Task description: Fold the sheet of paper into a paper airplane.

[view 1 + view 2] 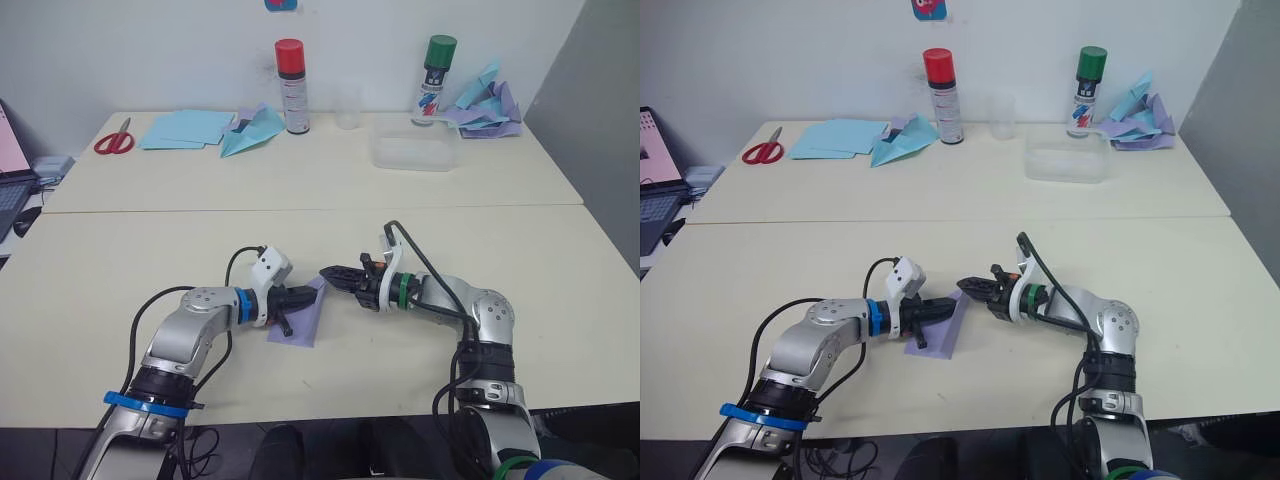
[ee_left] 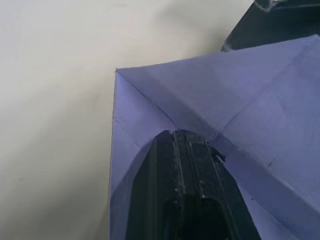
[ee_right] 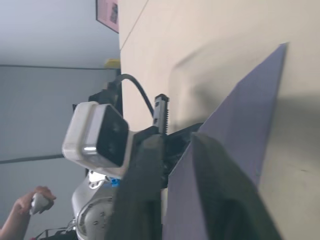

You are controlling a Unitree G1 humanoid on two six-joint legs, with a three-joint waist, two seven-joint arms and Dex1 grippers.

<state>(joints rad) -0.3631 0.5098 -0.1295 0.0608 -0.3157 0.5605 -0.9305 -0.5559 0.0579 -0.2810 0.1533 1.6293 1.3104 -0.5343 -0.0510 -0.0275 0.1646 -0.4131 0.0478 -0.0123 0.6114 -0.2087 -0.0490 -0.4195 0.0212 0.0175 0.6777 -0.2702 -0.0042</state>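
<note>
The sheet of paper (image 1: 305, 325) is pale lavender with crossing creases (image 2: 225, 90) and lies on the near table between my two grippers. My left gripper (image 1: 312, 296) is shut, and its joined fingertips (image 2: 176, 135) press down on the sheet where the creases meet. My right gripper (image 1: 328, 272) reaches in from the right and is closing on the sheet's far corner. That corner stands lifted off the table, and the paper (image 3: 240, 115) runs in between the two fingers. The paper airplane is on the far table.
On the far table stand a red-capped can (image 1: 290, 85), a green-capped can (image 1: 435, 80), a clear cup (image 1: 347, 108) and a clear plastic box (image 1: 415, 150). Light blue sheets (image 1: 185, 128), a blue plane (image 1: 250, 130), red scissors (image 1: 115, 140) and a crumpled heap (image 1: 485, 105) lie there. A person's hand (image 3: 32, 200) shows.
</note>
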